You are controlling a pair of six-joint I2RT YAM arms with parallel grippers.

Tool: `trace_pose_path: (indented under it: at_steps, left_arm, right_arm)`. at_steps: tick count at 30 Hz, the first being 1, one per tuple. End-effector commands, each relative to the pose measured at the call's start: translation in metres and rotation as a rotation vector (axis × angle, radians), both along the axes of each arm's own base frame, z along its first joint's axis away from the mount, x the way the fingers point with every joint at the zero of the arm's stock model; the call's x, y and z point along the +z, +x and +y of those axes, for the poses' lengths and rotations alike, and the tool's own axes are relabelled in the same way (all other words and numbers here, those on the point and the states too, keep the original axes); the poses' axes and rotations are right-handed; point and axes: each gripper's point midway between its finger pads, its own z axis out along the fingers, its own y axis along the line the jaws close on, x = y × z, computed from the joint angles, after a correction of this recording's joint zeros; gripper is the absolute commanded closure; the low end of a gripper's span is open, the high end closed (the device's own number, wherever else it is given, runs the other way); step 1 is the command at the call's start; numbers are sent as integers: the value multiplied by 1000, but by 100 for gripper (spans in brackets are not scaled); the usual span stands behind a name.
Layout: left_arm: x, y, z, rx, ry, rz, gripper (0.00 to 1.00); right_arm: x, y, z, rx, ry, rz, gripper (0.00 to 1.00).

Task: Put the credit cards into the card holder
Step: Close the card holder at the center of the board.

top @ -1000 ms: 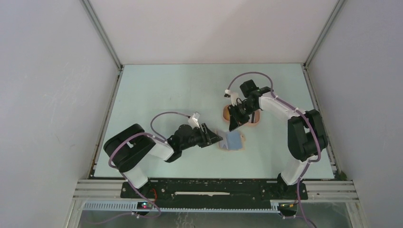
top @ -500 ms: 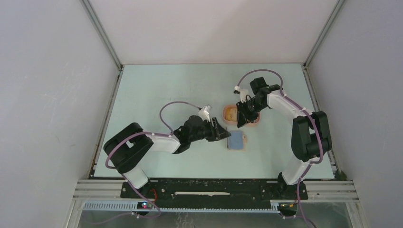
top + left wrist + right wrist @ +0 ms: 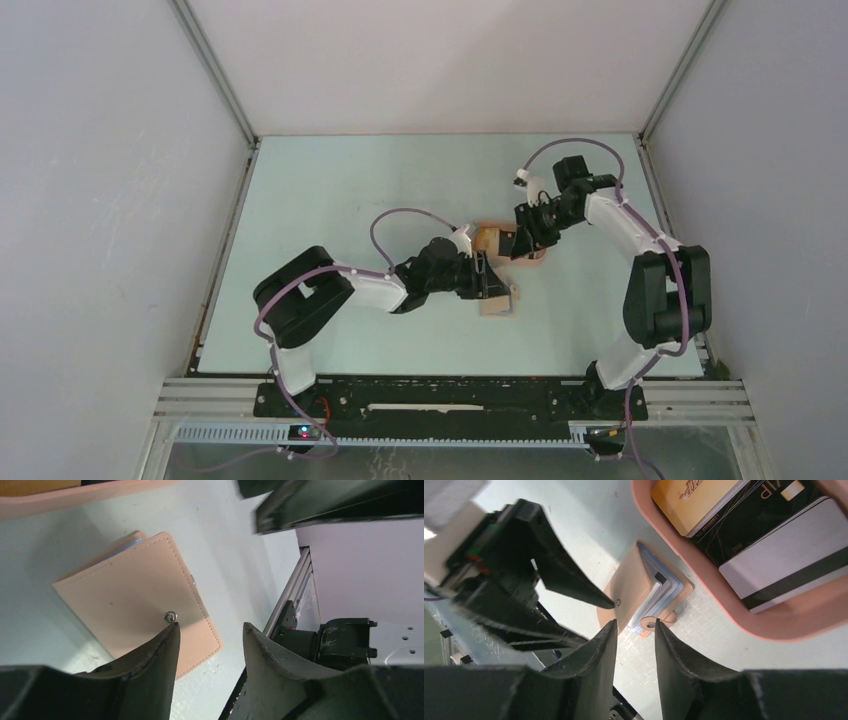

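Note:
The tan card holder (image 3: 131, 587) lies on the table with its cover half folded over the blue-grey inner sleeves (image 3: 663, 594). It also shows in the top view (image 3: 499, 303). My left gripper (image 3: 210, 627) is open and empty, one fingertip (image 3: 171, 628) right at the snap dot (image 3: 170, 615) on the cover. The credit cards lie in the peach tray (image 3: 774, 622): a yellow one (image 3: 691, 500), a black one (image 3: 749, 522) and a grey one with a dark stripe (image 3: 784, 555). My right gripper (image 3: 635, 624) is open and empty, above the table between tray and holder.
The peach tray (image 3: 537, 256) sits just behind the holder, under the right gripper (image 3: 515, 242). The left gripper (image 3: 487, 279) and the right one are close together. White walls enclose the table on three sides. A metal rail (image 3: 450, 395) runs along the near edge.
The left arm has reached right to the holder. The holder's cover, lying open with the blue inside showing before, is now folded over. The right gripper has drawn back over the tray.

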Motion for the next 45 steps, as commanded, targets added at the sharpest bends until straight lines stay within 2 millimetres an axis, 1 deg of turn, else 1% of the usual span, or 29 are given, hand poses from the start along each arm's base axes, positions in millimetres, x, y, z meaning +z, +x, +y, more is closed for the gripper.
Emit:
trace_pose_path:
  at_steps: [1, 4, 7, 8, 10, 11, 13, 17, 19, 23, 26, 29, 32, 35, 37, 39, 41, 45]
  left_arm:
    - [25, 7, -14, -34, -42, -77, 45]
    - [40, 10, -15, -40, -63, -127, 46]
    - [50, 13, -14, -35, -71, -174, 48]
    - [50, 15, -12, -28, -61, -187, 50]
    - [42, 20, -8, -6, -18, -188, 63]
    - [37, 21, -6, -1, 0, -182, 68]
    - [27, 23, -5, -1, 19, -166, 73]
    - [3, 24, -3, -6, 85, -153, 75]
    - [-2, 25, -3, -10, 99, -157, 74]
    - [-22, 26, -2, -23, 155, -143, 73]
    - [-33, 26, -2, -26, 180, -130, 72]
    - [-36, 26, 2, -19, 189, -134, 72]
    - [-35, 27, 6, -7, 201, -148, 71]
    - [-41, 27, 10, -2, 222, -143, 71]
    - [-45, 25, 12, 3, 225, -131, 72]
    - [-47, 23, 14, 8, 220, -120, 72]
    - [-46, 21, 13, 12, 206, -116, 72]
    - [-46, 19, 13, 8, 195, -108, 73]
  right_arm:
    - [49, 2, -5, 35, 83, -159, 57]
    - [70, -7, -6, 75, 135, -257, 55]
    - [91, -19, -1, 121, 192, -365, 54]
    - [99, -24, 1, 134, 209, -411, 54]
    - [112, -33, 5, 167, 248, -497, 54]
    - [116, -38, 7, 180, 262, -531, 54]
    - [117, -45, 11, 211, 283, -574, 54]
    - [102, -54, 19, 281, 275, -581, 56]
    - [89, -60, 21, 353, 269, -588, 55]
    - [51, -67, 26, 498, 170, -611, 56]
    - [22, -65, 26, 587, 51, -652, 57]
    - [5, -59, 23, 595, -30, -652, 56]
    - [-9, -50, 15, 551, -93, -602, 56]
    - [-14, -45, 11, 485, -101, -517, 57]
    - [-19, -47, 8, 477, -110, -471, 56]
    - [-30, -47, 2, 494, -156, -455, 54]
    - [-41, -43, -4, 513, -215, -463, 49]
    - [-54, -38, -7, 544, -278, -463, 41]
